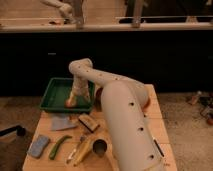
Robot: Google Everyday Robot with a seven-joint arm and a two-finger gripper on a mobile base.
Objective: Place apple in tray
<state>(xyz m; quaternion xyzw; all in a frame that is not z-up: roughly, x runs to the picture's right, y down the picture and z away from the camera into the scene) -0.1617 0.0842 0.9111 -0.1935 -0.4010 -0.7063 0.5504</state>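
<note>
Seemingly near its end, the task has the gripper low inside the green tray on the counter, the apple at its tip by the front wall; whether the jaws pinch it I cannot tell, so release may remain.

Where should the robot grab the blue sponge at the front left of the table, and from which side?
Probably from straight above, pinching across its shorter width: the blue sponge lies flat on the table, both long edges clear. The gripper is down in the green tray, at the apple.
</note>
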